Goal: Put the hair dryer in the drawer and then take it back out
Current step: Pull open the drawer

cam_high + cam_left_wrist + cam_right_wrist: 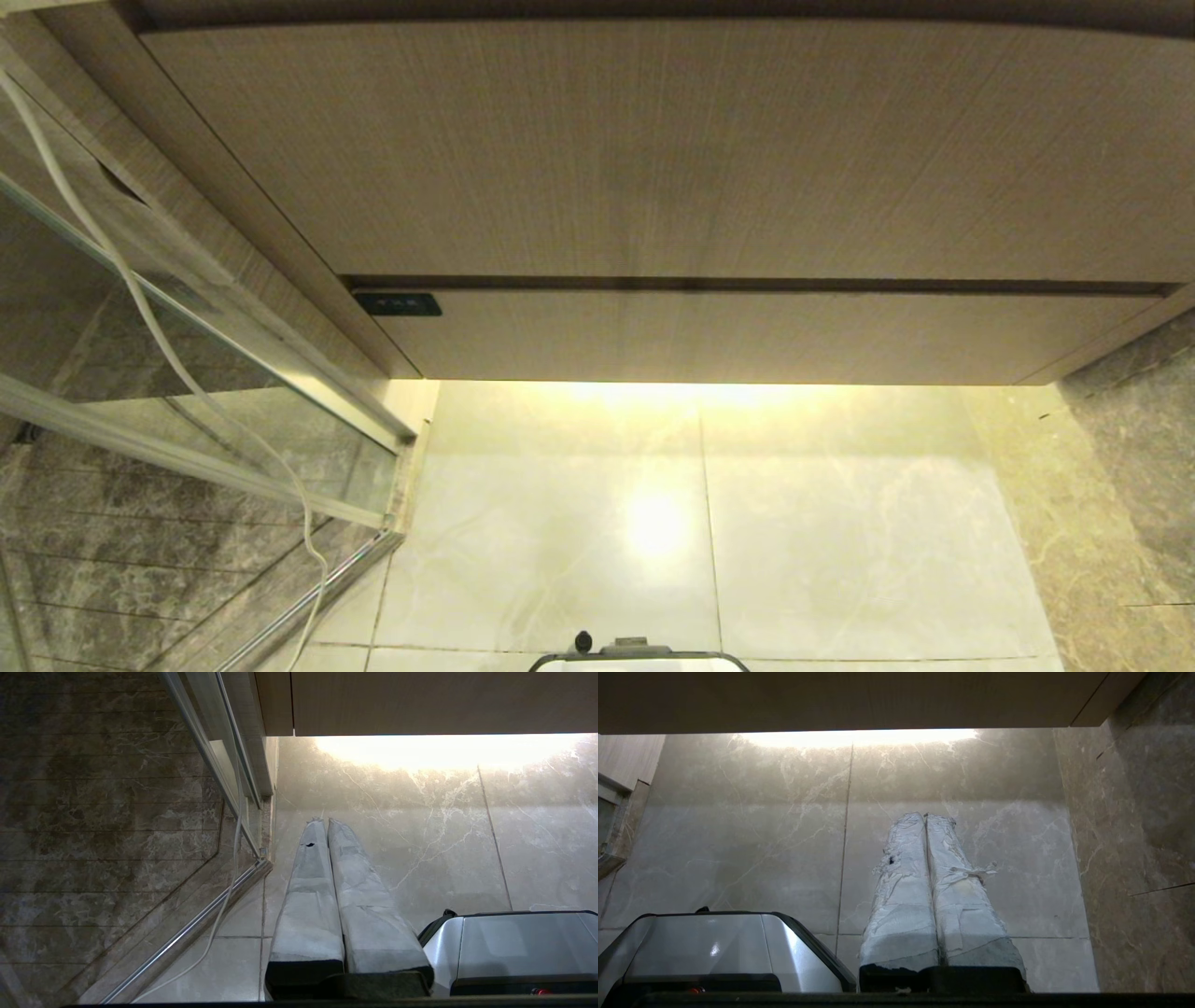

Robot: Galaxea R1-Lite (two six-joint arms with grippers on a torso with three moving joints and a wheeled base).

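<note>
You see the drawer [747, 336] closed below the taller wood-grain panel [653, 149], no hair dryer in view, and your left tool [325, 821] and right tool [924, 815] pinched together, empty, above the floor tiles [840, 523].

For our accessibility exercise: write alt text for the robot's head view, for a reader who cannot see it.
A closed light-brown wood-grain drawer, with a small black label at its left corner, sits under a taller wood-grain panel. Below it is a glossy pale tiled floor lit from under the cabinet; a white cord hangs at left. No hair dryer or gripper shows.
</note>
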